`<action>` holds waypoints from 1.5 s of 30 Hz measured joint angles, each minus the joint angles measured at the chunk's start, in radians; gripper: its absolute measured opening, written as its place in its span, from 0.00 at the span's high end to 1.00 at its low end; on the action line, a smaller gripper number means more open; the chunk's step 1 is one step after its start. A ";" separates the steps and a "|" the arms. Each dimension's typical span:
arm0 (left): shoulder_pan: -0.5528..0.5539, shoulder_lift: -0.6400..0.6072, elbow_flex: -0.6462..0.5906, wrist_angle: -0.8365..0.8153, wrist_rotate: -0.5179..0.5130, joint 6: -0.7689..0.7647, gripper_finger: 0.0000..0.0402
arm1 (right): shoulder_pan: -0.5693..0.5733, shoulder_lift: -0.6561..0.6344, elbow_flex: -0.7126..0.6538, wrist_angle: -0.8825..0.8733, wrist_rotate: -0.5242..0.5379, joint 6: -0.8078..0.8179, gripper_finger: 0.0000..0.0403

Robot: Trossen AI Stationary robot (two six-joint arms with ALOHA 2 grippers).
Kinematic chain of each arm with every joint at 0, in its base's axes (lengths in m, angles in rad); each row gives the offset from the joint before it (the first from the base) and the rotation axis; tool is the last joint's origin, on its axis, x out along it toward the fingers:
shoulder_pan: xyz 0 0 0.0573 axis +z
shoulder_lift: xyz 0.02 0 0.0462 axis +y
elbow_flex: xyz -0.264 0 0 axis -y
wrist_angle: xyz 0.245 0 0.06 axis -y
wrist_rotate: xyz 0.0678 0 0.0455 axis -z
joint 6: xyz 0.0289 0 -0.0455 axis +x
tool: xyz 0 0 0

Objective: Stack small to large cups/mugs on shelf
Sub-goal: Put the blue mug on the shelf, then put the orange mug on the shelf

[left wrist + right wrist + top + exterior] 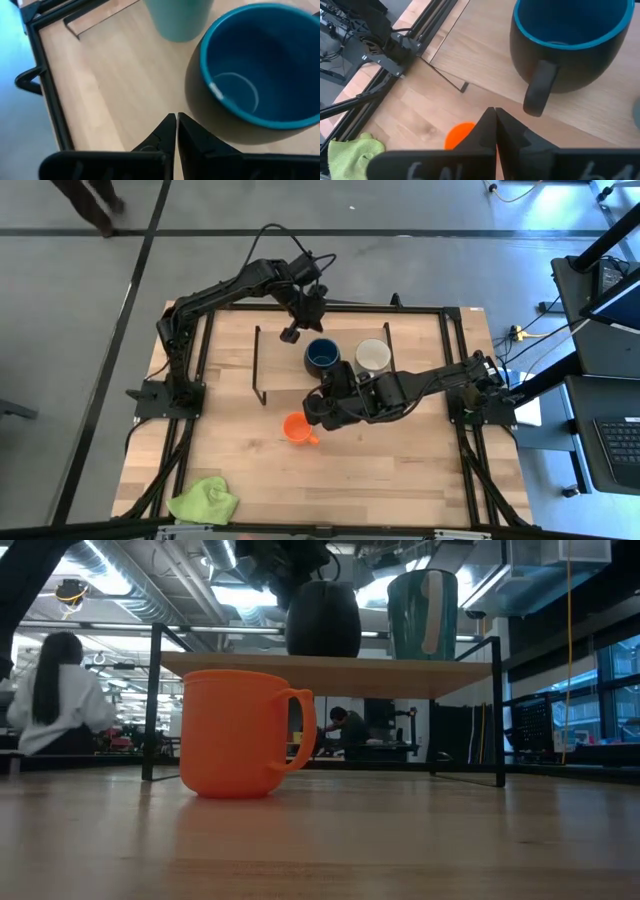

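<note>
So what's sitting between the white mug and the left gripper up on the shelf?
The dark blue mug stands between the white mug and the left gripper, as the high view shows.

Two mugs (347, 356) stand side by side on the shelf (285, 360).

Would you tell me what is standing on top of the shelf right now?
On the shelf stand the dark blue mug and the white mug. The orange mug sits on the table, not on it.

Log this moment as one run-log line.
shelf: blue mug, white mug | table: orange mug | left gripper: shut, beside blue mug | right gripper: shut, above orange mug
</note>
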 joint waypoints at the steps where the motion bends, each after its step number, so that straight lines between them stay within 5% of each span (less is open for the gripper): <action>1: -0.002 0.000 0.000 0.000 0.004 0.000 0.98 | -0.002 0.000 0.000 -0.001 0.000 -0.006 0.99; 13: -0.006 0.000 -0.121 0.035 -0.042 0.002 0.98 | -0.013 -0.001 0.000 -0.012 -0.001 -0.023 0.99; 35: -0.014 0.000 -0.123 0.084 0.064 0.003 0.99 | -0.013 -0.001 0.000 -0.042 -0.016 -0.023 0.99; 45: 0.003 0.000 -0.123 0.122 -0.075 0.000 0.96 | -0.012 -0.001 0.000 -0.040 -0.015 -0.071 0.98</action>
